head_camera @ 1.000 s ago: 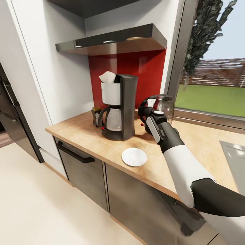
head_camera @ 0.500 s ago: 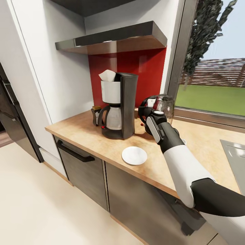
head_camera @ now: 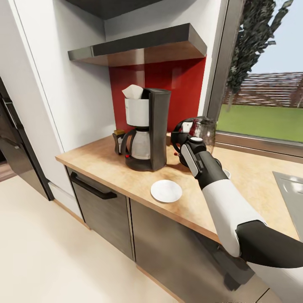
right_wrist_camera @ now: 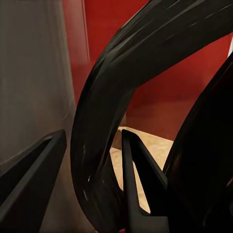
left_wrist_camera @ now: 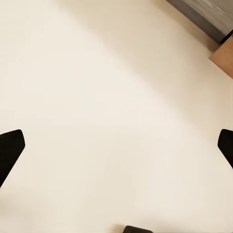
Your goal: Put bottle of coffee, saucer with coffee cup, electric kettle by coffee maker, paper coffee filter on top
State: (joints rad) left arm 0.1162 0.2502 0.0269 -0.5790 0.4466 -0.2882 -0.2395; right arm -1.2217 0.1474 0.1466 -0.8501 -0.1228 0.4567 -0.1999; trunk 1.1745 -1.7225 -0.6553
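The coffee maker [head_camera: 146,130] stands on the kitchen countertop [head_camera: 105,168] with the paper coffee filter [head_camera: 132,92] on its top. The bottle of coffee [head_camera: 118,139] sits just behind it on the left. The saucer [head_camera: 166,191], with nothing on it, lies in front. My right gripper [head_camera: 182,145] is shut on the black loop handle [right_wrist_camera: 99,141] of the electric kettle [head_camera: 201,131], just right of the coffee maker, fingers [right_wrist_camera: 141,179] either side of the loop. My left gripper [left_wrist_camera: 116,150] is open over bare floor. A small white rim [head_camera: 227,172] peeks from behind my forearm. The kitchen shelf [head_camera: 139,46] is above.
A red backsplash [head_camera: 181,88] and a window [head_camera: 265,97] back the counter. The steel sink [head_camera: 290,198] is inset at the right. Dark cabinet fronts with a handle [head_camera: 92,189] run below, and a dark appliance [head_camera: 12,151] stands at the left.
The whole view has shifted slightly, so the camera moved. My right gripper still grips the kettle handle in about the same place beside the coffee maker.
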